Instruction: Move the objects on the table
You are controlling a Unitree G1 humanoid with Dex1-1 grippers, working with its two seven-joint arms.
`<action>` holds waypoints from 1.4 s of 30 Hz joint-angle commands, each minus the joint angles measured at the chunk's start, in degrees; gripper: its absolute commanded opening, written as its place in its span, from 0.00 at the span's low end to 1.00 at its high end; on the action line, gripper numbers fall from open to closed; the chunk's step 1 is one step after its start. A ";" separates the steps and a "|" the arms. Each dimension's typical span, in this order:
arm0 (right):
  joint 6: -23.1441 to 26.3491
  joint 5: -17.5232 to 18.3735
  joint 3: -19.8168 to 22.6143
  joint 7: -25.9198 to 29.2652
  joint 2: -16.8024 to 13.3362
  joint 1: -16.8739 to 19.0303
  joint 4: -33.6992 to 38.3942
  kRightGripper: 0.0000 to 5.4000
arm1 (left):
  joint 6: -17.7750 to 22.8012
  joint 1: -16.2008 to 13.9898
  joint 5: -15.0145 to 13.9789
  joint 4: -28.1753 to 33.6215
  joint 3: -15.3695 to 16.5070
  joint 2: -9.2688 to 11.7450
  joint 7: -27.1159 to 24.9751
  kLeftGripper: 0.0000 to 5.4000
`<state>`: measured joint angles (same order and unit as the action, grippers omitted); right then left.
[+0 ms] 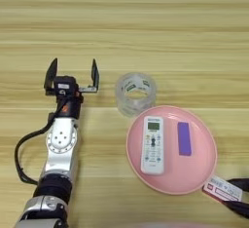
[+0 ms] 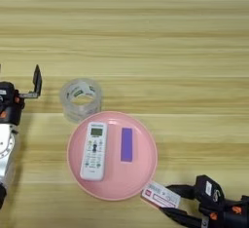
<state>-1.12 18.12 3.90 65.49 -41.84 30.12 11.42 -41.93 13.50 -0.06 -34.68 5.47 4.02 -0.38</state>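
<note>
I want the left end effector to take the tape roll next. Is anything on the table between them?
Nothing visible. The left end effector stands open to the left of the clear tape roll, with only bare table between them. The pink plate lies nearer the robot, out of that path.

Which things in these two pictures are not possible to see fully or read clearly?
- Right gripper: cut off at the right edge in the left eye view; it grips the red-and-white packet.
- Packet: print too small in both views.
- White remote control: button labels too small.
- Left gripper: cut by the left edge in the right eye view.
</note>
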 commanded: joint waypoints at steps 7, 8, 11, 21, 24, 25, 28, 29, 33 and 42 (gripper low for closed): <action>-1.73 0.28 6.06 -0.77 -3.31 -4.14 -5.69 0.39 | -0.42 0.92 0.13 -0.40 -0.19 0.07 -0.18 1.00; -1.86 0.30 6.67 -0.76 -3.53 -4.72 -6.36 0.39 | -0.42 0.97 0.10 -0.47 -0.18 0.09 -0.22 1.00; -2.16 0.53 8.77 -1.50 -4.05 -7.99 -9.47 0.39 | -0.46 1.11 0.05 -0.65 -0.19 0.10 -0.30 1.00; -2.40 1.54 10.21 -5.16 -2.13 -19.43 -13.53 0.39 | -0.45 0.45 0.04 0.36 -0.89 0.26 -1.70 1.00; -0.74 2.70 8.56 -4.68 -1.67 -22.02 -12.27 0.39 | 0.22 -0.18 -0.77 2.06 -2.00 0.52 -4.44 1.00; -0.39 2.66 7.84 -4.44 -1.68 -22.72 -12.01 0.39 | 0.66 -0.49 -1.79 2.94 -2.30 0.47 -5.71 1.00; 0.64 2.83 5.88 -3.44 -1.94 -24.85 -11.09 0.39 | 1.71 -1.61 -4.53 6.37 -3.26 0.89 -9.90 1.00; 1.06 2.92 5.34 -3.16 -2.03 -25.58 -10.79 0.39 | 2.14 -2.00 -5.59 7.59 -3.57 1.17 -11.43 1.00; 2.73 3.44 3.46 -1.80 -2.35 -28.08 -9.33 0.39 | 4.84 -3.48 -8.48 12.76 -5.15 3.34 -17.80 1.00; 5.67 3.08 -0.22 0.53 -3.00 -32.75 -6.10 0.39 | 15.93 -8.34 -15.93 32.25 -10.56 10.78 -33.15 1.00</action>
<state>3.47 21.37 4.46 65.48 -43.87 -0.77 4.02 -28.87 6.62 -14.21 -6.41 -3.39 12.55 -30.01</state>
